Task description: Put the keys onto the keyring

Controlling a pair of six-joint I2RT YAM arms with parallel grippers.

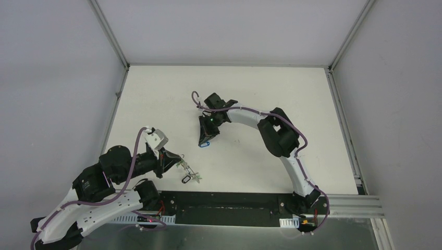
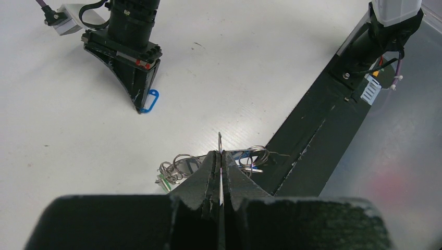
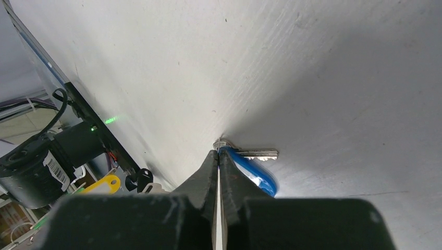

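Notably, the blue-tagged key (image 3: 253, 172), pinched in the right end effector (image 3: 218, 152) midway up the surface (image 1: 271, 88), lies well apart, outward and rightward, from the keyring (image 2: 219, 139) clamped edge-on in the left end effector (image 2: 220, 156).

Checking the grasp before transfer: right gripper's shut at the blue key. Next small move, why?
Probably lift the right gripper slightly. It is shut at the blue key, which lies flat on the table; whether it's pinched is unclear. The left gripper holds the keyring.
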